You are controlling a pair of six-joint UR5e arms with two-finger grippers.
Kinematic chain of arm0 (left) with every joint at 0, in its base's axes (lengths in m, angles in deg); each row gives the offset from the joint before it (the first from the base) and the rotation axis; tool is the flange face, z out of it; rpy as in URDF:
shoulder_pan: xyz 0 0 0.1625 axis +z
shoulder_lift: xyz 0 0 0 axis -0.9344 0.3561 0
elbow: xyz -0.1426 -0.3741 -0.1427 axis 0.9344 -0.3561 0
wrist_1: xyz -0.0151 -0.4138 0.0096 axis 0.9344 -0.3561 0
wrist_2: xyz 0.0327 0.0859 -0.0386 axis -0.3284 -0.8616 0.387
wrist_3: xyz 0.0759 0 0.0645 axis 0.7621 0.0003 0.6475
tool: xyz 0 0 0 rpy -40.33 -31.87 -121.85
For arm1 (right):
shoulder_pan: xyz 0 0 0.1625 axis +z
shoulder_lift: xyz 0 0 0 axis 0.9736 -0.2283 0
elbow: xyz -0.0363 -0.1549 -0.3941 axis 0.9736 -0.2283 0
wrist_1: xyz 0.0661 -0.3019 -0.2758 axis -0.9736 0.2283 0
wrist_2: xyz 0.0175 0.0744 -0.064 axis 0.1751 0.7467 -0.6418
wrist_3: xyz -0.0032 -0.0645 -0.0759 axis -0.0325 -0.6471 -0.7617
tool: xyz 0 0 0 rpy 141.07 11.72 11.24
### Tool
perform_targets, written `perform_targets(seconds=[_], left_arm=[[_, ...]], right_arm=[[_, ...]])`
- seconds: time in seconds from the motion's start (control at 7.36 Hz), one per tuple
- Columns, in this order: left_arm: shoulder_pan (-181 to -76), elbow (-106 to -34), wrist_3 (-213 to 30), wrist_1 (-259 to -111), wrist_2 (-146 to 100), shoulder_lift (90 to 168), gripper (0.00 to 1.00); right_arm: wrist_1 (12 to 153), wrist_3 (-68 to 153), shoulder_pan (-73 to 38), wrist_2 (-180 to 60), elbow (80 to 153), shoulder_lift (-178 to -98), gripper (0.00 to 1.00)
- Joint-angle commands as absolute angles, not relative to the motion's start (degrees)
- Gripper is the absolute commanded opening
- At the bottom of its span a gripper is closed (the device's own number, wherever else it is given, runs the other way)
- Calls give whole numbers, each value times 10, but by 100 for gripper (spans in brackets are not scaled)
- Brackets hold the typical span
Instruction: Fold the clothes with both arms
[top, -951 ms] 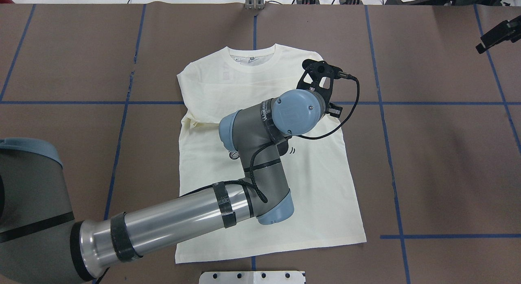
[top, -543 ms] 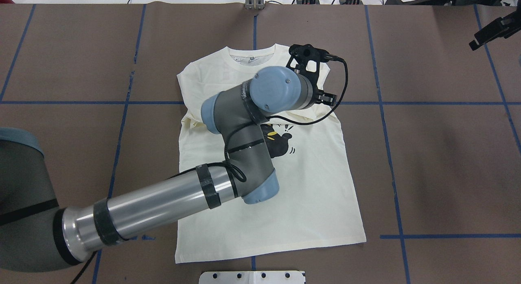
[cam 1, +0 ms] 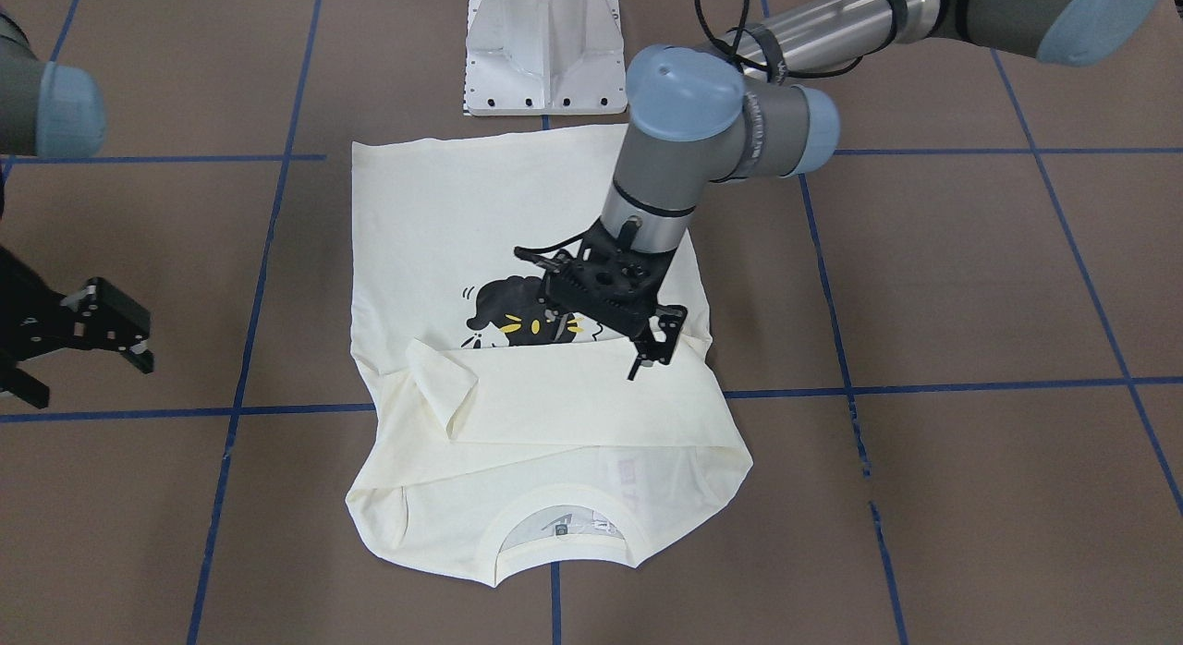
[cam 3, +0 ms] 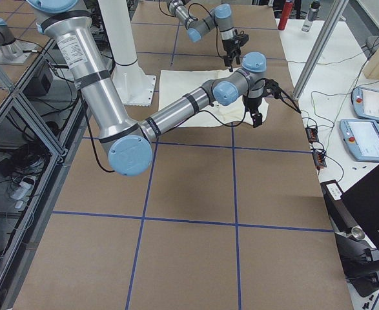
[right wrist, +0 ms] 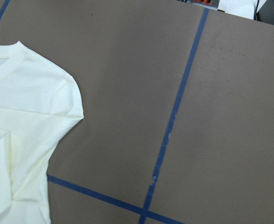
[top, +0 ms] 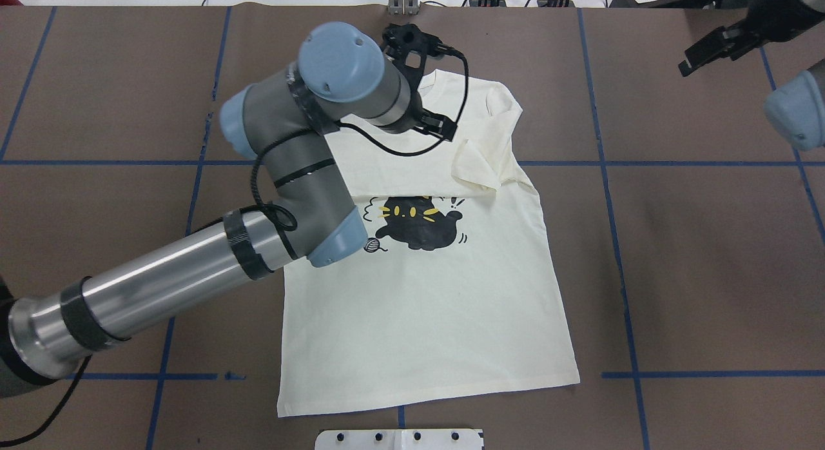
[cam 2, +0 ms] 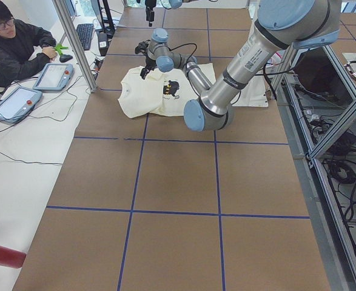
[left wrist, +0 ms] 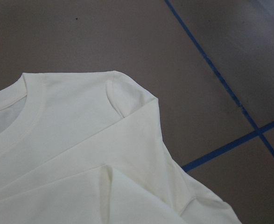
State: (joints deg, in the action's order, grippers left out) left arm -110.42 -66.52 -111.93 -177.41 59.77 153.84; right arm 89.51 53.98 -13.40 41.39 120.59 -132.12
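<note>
T-shirt: the cream-white T-shirt (top: 425,308) lies front up in the middle of the brown table (top: 696,256); its collar (left wrist: 20,116) is at the far side, and its hem is just beside the white pedestal (cam 1: 545,44) at the near side

Print: the black cat print (top: 416,221) with yellow whiskers shows mid-chest; its upper edge meets the folded sleeve

Sleeves: one long sleeve (cam 1: 554,395) lies folded across the chest between collar and print; its end (top: 475,161) is doubled back into a small flap on the shirt's left side; how the other sleeve lies cannot be told

Left arm: the left arm (top: 193,276) reaches in from the near left; its wrist is over the middle of the shirt

Left gripper: the left gripper (cam 1: 610,349) hangs tips-down well above the folded sleeve; its fingers are released and spread, with nothing between them; its wrist camera sees shoulder, collar, folded sleeve and bare table

Right arm: the right arm (top: 796,108) is at the far right

Right gripper: the right gripper (cam 1: 92,379) hovers over bare table, well apart from the shirt; its fingers are spread and empty

Tape: blue tape lines (top: 619,263) grid the table; one runs under the shirt at chest height

Beyond the far edge: a person (cam 2: 14,42) sits at a side desk with two tablets (cam 2: 38,88)
</note>
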Motion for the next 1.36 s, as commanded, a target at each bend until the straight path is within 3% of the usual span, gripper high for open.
perform_targets(seconds=[0.0,0.41,0.82,1.22], left_arm=[[-1146,-805,-1080,-1761,600,1385,100],[-1167,-842,-1077,-1770,631,1312,100],[-1192,-842,-1061,-1771,678,1301,100],[-1191,-842,-1063,-1771,680,1300,100]], right_arm=[[900,649,-221,325,1206,-1272,100],[1001,730,-339,191,1183,-1165,94],[1005,788,-426,82,1004,-1029,87],[1006,744,-451,17,944,-1021,85]])
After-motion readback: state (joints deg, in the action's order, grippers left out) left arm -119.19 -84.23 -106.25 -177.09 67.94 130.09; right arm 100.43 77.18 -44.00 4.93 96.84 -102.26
